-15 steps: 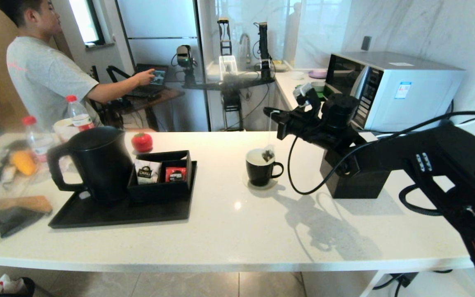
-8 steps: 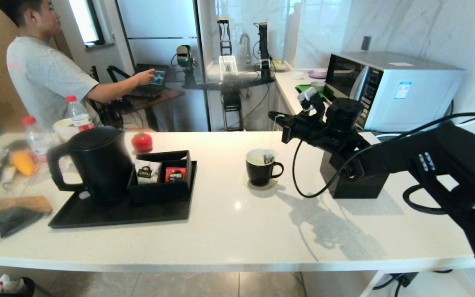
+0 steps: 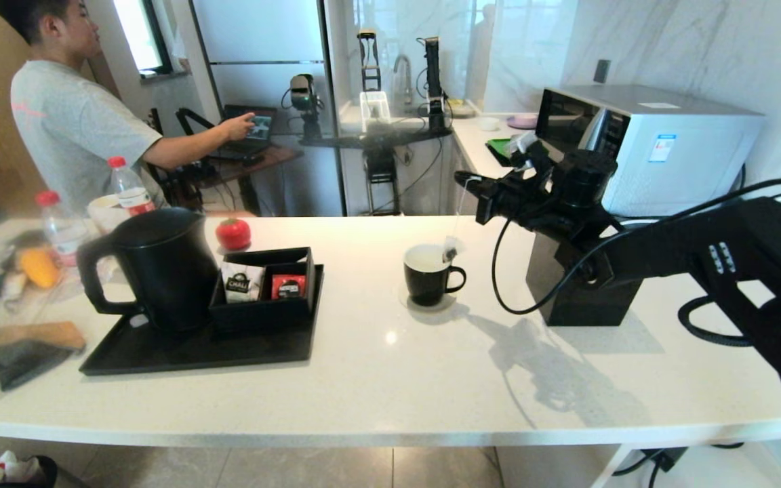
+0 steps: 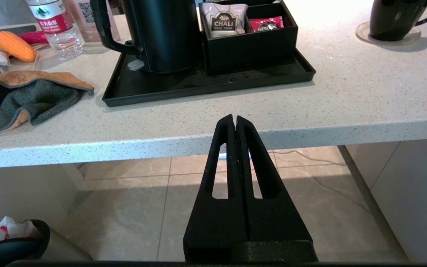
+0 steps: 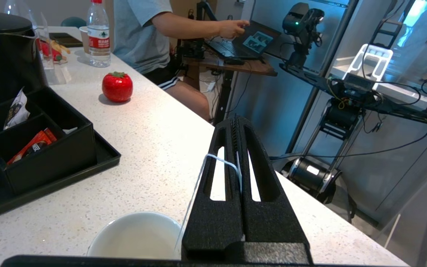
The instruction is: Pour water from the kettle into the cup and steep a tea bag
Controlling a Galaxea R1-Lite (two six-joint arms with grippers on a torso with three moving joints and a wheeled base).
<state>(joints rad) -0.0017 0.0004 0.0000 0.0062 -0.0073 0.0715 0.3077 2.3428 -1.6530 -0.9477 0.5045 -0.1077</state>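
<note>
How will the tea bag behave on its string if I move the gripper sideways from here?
Probably it swings: the tea bag hangs free at the cup's rim from a thin string pinched in the shut right gripper. It looks light and limp, so it likely lags and sways. The string slants already, so a quick move might drag the bag against the rim.

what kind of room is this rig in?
Likely a kitchen doubling as a robot lab: stone counter, microwave, sink tap behind, plus a person at a laptop.

The kettle point(image 3: 153, 268) stands on the tray point(image 3: 194, 349), left of the cup point(image 3: 428, 274); the tea bag point(image 3: 449, 249) hangs over the cup's rim.
</note>
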